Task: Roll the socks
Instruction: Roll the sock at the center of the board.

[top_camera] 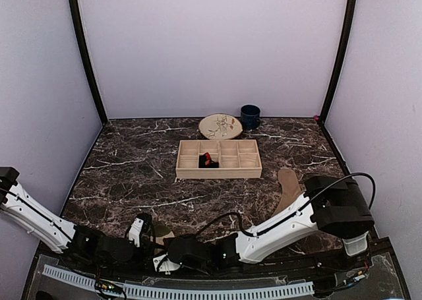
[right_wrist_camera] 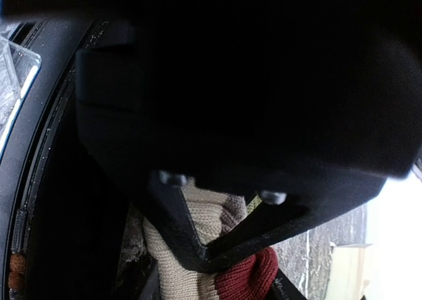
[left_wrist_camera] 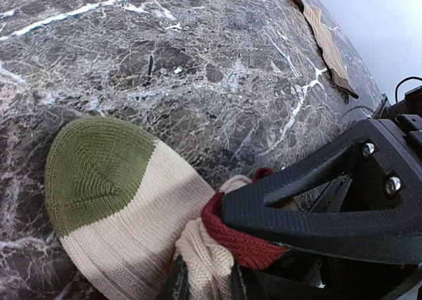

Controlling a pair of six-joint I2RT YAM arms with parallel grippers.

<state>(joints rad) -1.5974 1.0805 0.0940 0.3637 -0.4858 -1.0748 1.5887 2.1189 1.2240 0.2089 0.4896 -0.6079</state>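
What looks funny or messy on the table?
A black-and-red sock is tucked into one compartment of the wooden tray, away from the others. The beige sock lies bunched at the near edge of the table. A tan sock lies flat near the right edge.

Your layout, item by item.
1. Near sock (left_wrist_camera: 125, 208): on the counter (top_camera: 132, 168), between your left tool (top_camera: 140, 231) and right tool (top_camera: 161, 246), touching both.
2. Flat sock (top_camera: 287, 188): on the counter, ahead of your right tool and well to its right.
3. Tray (top_camera: 217, 175): well ahead of both tools, slightly right.
4. Tray sock (top_camera: 210, 160): in a near-row compartment, left of the tray's middle.
5. Plate (top_camera: 221, 126): just behind the tray.
6. Mug (top_camera: 250, 117): just right of the plate.
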